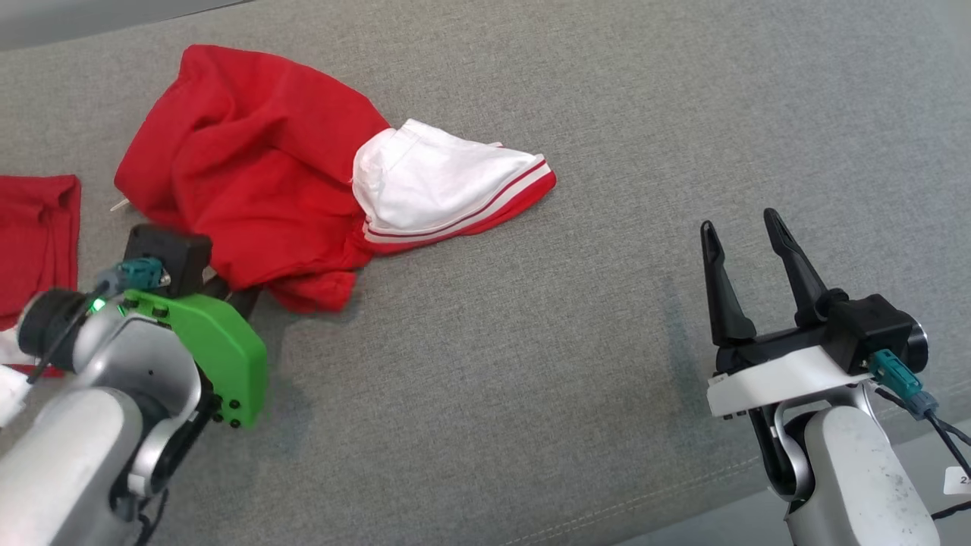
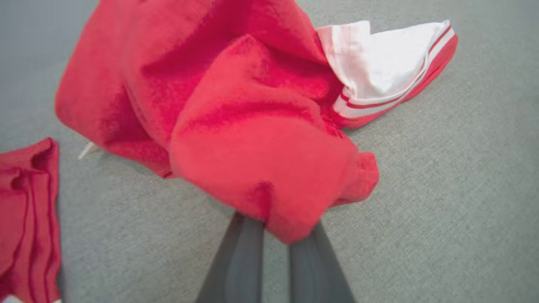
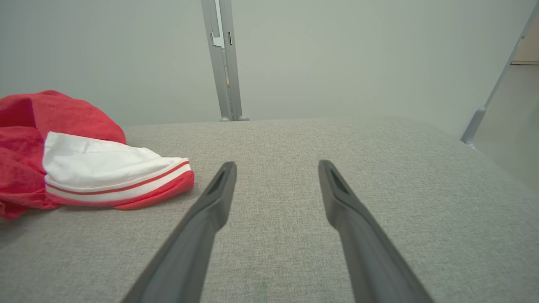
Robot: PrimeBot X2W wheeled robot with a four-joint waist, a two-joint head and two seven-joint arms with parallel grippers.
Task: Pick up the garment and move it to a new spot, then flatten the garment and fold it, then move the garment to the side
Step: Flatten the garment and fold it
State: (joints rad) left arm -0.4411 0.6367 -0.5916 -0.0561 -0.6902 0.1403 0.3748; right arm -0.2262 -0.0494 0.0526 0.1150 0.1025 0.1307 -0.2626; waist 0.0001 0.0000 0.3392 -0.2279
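Garment (image 1: 250, 167) lies crumpled at the left of the grey cushion (image 1: 531, 341), long axis roughly left-right, white striped end pointing toward the right gripper (image 1: 747, 235), whose jaws are spread wide, well apart from it. Left gripper (image 2: 276, 235) is nearer, jaws clamped onto the garment's near red edge, so the lift is likely its job.

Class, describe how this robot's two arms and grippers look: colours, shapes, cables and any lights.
Both arms are silver-grey metal, ending in two long, dark, tapered fingers. The left gripper has a bright green plate with black bolts and a glowing green light; the right gripper has a white plate. Each wrist carries a black camera block with a teal plug and dark cable.
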